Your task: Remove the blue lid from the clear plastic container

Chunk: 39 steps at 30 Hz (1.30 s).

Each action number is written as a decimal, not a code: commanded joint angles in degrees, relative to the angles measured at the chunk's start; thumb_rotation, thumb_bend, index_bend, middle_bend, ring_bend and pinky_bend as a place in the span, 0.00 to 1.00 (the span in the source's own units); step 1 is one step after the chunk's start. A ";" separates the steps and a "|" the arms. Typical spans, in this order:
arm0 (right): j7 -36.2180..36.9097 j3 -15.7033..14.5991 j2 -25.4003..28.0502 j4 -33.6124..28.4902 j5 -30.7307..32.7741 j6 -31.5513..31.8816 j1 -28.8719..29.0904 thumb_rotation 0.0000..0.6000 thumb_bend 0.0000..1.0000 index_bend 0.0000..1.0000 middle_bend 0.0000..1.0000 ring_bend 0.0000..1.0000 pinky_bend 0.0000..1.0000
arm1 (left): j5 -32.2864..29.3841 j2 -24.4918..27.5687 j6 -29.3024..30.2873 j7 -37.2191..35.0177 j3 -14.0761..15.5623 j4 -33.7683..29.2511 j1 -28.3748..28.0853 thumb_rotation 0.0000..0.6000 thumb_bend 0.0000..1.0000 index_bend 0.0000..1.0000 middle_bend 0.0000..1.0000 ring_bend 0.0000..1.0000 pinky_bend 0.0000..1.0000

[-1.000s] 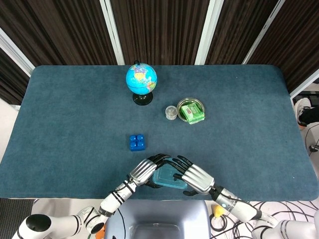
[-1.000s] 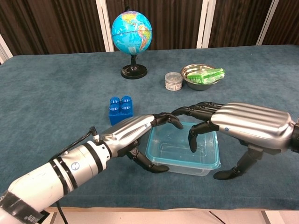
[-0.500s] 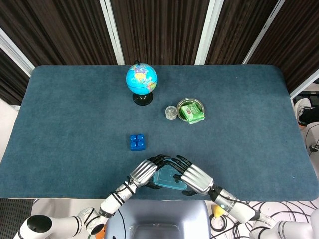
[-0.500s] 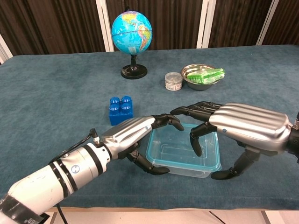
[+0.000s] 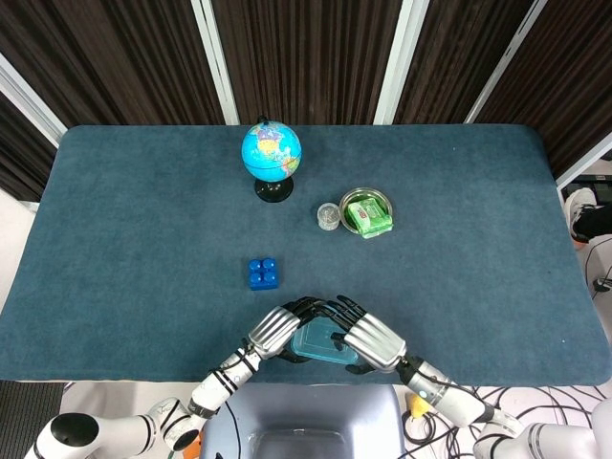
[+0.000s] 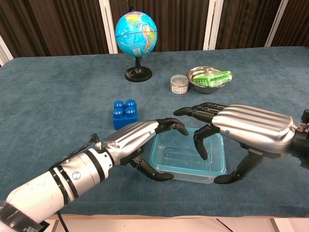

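Bench (image 6: pixel 43 92): blue-carpeted, carrying all items.
My right hand (image 6: pixel 251 128): above the container's right side, fingers curled down onto it, thumb at its near right corner.
My left hand (image 6: pixel 133 140): clasps the container's left edge.
Clear plastic container (image 6: pixel 186 157): near bench edge, between both hands; blue lid (image 5: pixel 320 341) apparently seated.
Globe (image 6: pixel 135 35): far centre.
Blue brick (image 6: pixel 124 113): just beyond my left hand.

The tabletop (image 6: pixel 48 96) is dark teal. The clear container (image 6: pixel 186 157) has a light blue tint. The toy block (image 6: pixel 124 113) is bright blue, the packet (image 6: pixel 212 76) in the far bowl green.
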 commanded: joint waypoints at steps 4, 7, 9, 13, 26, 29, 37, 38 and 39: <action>-0.42 0.21 0.10 -0.12 0.15 0.20 0.12 1.00 0.14 0.57 0.00 0.00 0.00 | 0.13 0.01 -0.17 0.07 0.18 0.14 -0.03 1.00 0.22 0.53 0.45 0.22 0.33; -0.53 0.41 0.44 -0.55 0.39 0.45 0.10 1.00 0.14 0.57 0.00 0.00 0.00 | 0.22 -0.02 -0.22 0.22 0.29 0.24 -0.05 1.00 0.22 0.53 0.45 0.22 0.33; -0.50 0.50 0.75 -0.94 0.49 0.63 0.09 1.00 0.14 0.56 0.00 0.00 0.00 | 0.26 -0.06 -0.28 0.23 0.36 0.24 -0.05 1.00 0.22 0.54 0.46 0.22 0.33; -0.82 0.55 1.29 -1.55 0.59 0.81 0.08 1.00 0.14 0.56 0.00 0.00 0.00 | 0.38 -0.41 -0.38 0.42 0.58 0.68 -0.03 1.00 0.23 0.57 0.49 0.24 0.34; -0.94 1.19 2.53 -3.02 0.87 1.63 0.19 1.00 0.14 0.56 0.00 0.00 0.00 | 0.96 -1.38 -0.97 1.44 1.58 2.54 0.01 1.00 0.25 0.70 0.65 0.31 0.35; -1.00 1.33 2.83 -3.42 0.94 1.72 0.24 1.00 0.14 0.56 0.00 0.00 0.00 | 1.03 -1.70 -1.19 1.52 1.83 3.10 0.06 1.00 0.25 0.71 0.65 0.31 0.35; -1.30 1.77 1.68 -2.08 -0.13 3.23 0.28 1.00 0.15 0.55 0.00 0.00 0.00 | 1.44 -1.67 -0.55 1.14 1.88 3.11 0.14 1.00 0.25 0.71 0.66 0.32 0.35; -1.03 1.81 1.00 -1.13 -0.53 3.71 0.28 1.00 0.16 0.55 0.00 0.00 0.00 | 1.49 -1.55 -0.50 1.22 1.93 3.03 0.17 1.00 0.25 0.71 0.66 0.32 0.35; -0.75 1.85 0.42 -0.35 -0.83 4.09 0.30 1.00 0.17 0.55 0.00 0.00 0.00 | 1.51 -1.49 -0.43 1.24 1.96 2.97 0.23 1.00 0.25 0.71 0.66 0.32 0.35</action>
